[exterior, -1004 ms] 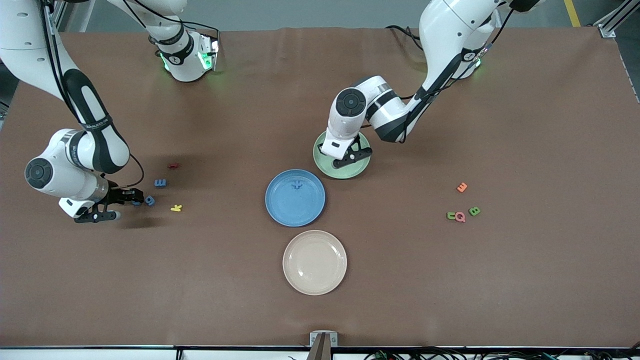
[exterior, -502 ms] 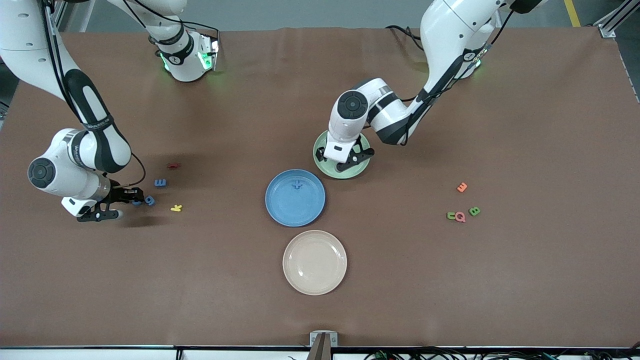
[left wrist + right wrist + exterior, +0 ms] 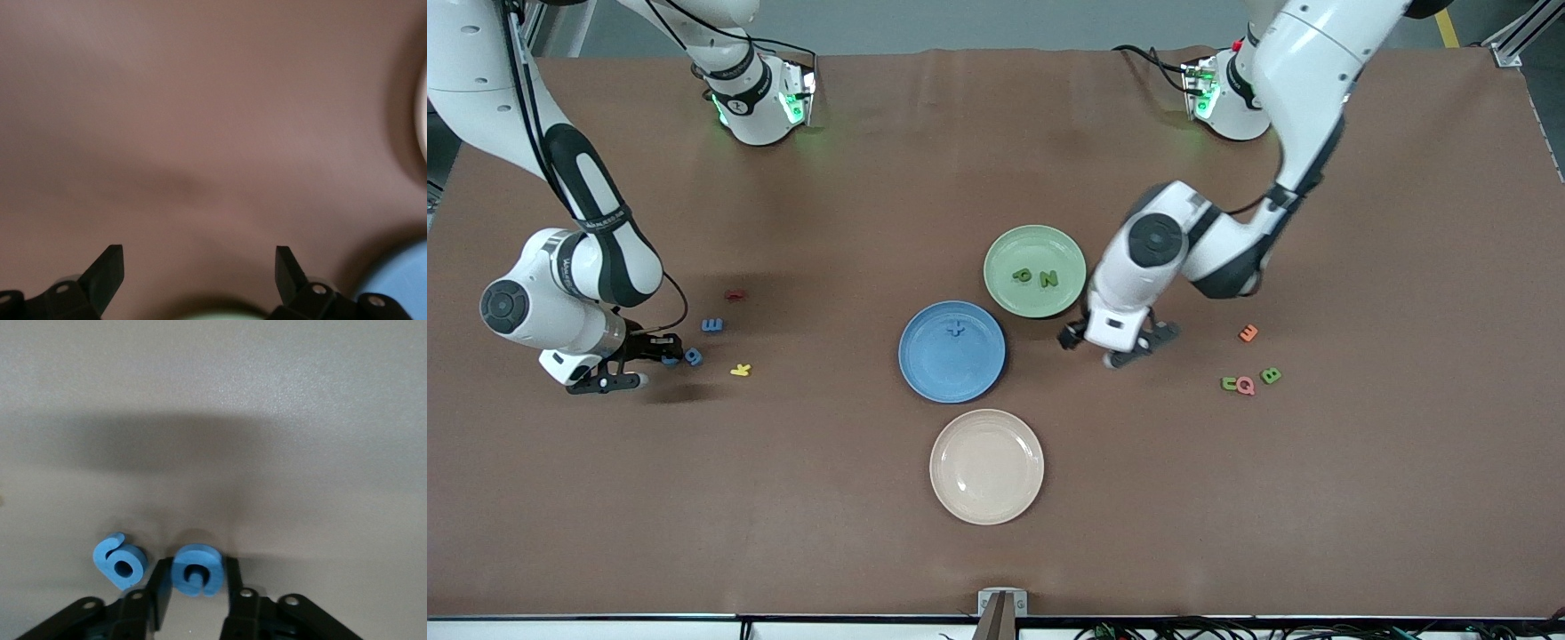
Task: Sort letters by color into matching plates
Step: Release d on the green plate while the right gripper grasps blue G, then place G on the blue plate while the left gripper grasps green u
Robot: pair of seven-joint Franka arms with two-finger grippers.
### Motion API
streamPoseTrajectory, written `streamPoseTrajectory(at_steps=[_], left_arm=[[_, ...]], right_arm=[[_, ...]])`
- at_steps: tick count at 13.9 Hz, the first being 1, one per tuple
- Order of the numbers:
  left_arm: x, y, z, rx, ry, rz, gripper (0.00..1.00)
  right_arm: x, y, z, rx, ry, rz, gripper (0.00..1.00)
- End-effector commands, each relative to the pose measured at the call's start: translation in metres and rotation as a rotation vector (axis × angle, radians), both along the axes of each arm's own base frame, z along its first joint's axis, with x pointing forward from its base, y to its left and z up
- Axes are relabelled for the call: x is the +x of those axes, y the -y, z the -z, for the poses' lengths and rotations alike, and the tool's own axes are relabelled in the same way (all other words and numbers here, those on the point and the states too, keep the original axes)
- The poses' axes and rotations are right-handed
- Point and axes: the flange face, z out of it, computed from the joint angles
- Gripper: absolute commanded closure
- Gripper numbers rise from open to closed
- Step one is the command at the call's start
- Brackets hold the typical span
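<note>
A: Brown desk (image 3: 1316,533), three plates at mid-desk. Whereabouts of the sorted letters?

B: In the blue plate (image 3: 951,378), just a blue plus (image 3: 956,330). In the green plate (image 3: 1032,244), farther from the front camera and just beside the blue one, a green P (image 3: 1023,276) and a green N (image 3: 1048,279) side by side. Nothing in the cream plate (image 3: 987,467), nearest the camera.

A: And the left jaws?

B: Spread wide and holding nothing, over bare desk just beside the green plate, toward the left arm's end.

A: The right jaws?

B: Down at the desk toward the right arm's end, closed on a blue G (image 3: 193,570). Just beside it, a blue 9 (image 3: 120,560), untouched.

A: Other letters thereabouts?

B: A blue E (image 3: 711,325) slightly farther from the camera than the 9, a red letter (image 3: 735,294) farther again, and a yellow letter (image 3: 740,370) beside the 9, toward the plates.

A: At the left arm's end?

B: A green C (image 3: 1229,384) touching a pink Q (image 3: 1245,386), a green B (image 3: 1271,375) just beside them, and an orange letter (image 3: 1248,333) a little farther from the camera. All flat on the desk, well apart from the plates.
</note>
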Motion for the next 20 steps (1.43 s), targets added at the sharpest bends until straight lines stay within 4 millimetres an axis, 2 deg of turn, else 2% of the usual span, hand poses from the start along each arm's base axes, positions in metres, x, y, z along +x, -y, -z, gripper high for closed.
streamPoseTrajectory(at_steps=[1,4,6,10,12,13,15,19,20], left_arm=[[0.028,-0.060,0.000,0.044,0.024,0.003,0.00],[0.051,-0.115,0.001,0.042,0.018,-0.126,0.00],[0.060,-0.142,0.003,0.042,0.012,-0.213,0.00],[0.067,-0.175,0.015,0.056,-0.006,-0.409,0.02],[0.072,-0.185,0.021,0.059,-0.011,-0.509,0.03],[0.071,-0.182,0.027,0.058,-0.020,-0.537,0.05],[0.072,-0.190,0.035,0.071,-0.029,-0.585,0.11],[0.068,-0.194,0.053,0.090,-0.051,-0.713,0.17],[0.068,-0.195,0.053,0.094,-0.046,-0.714,0.17]], right_arm=[[-0.002,0.000,0.002,0.005,0.009,-0.016,0.70],[-0.002,-0.002,0.000,0.007,0.002,-0.020,0.77],[0.003,-0.008,-0.018,0.006,0.000,-0.031,0.78],[0.027,-0.038,-0.102,-0.002,-0.026,-0.061,0.79],[0.040,-0.068,-0.135,-0.013,-0.060,-0.045,0.79],[0.044,-0.086,-0.146,-0.019,-0.066,-0.035,0.79],[0.051,-0.133,-0.165,-0.039,-0.088,0.012,0.79],[0.049,-0.281,-0.185,-0.061,-0.030,0.105,0.79],[0.043,-0.319,-0.183,-0.070,-0.024,0.137,0.80]])
